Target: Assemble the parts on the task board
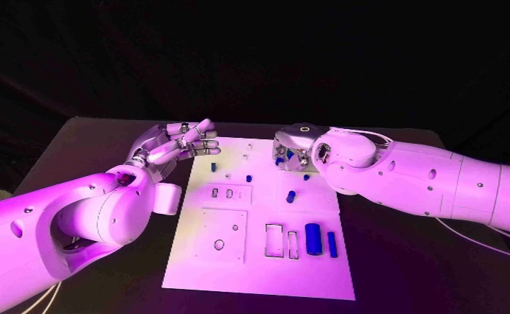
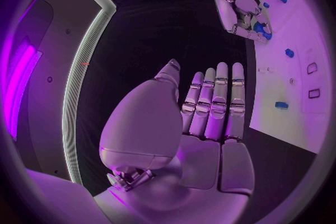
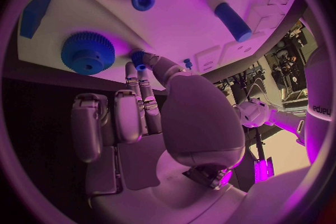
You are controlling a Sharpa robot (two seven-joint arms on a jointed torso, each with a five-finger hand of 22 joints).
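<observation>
Right hand [image 1: 301,153] hides board's [image 1: 319,270] far-right parts; small blue part [image 3: 138,59] at fingers half covered, grip unclear.

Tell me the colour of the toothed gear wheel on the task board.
Blue. The gear wheel shows best in the right wrist view, beside the right hand.

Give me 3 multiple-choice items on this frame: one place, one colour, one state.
1. Where does the large cylinder lie?
A) on the black table
B) on the task board, beside the slots
C) in a hand

2. What colour is the small part mid-board?
A) red
B) grey
C) blue

3. The left hand is:
A) open, holding nothing
B) gripping a gear
C) pressing on the board

Key:
1 B: it rests on the board's near right area.
2 C: it reads blue against the plate.
3 A: its fingers are stretched out with nothing in them.
</observation>
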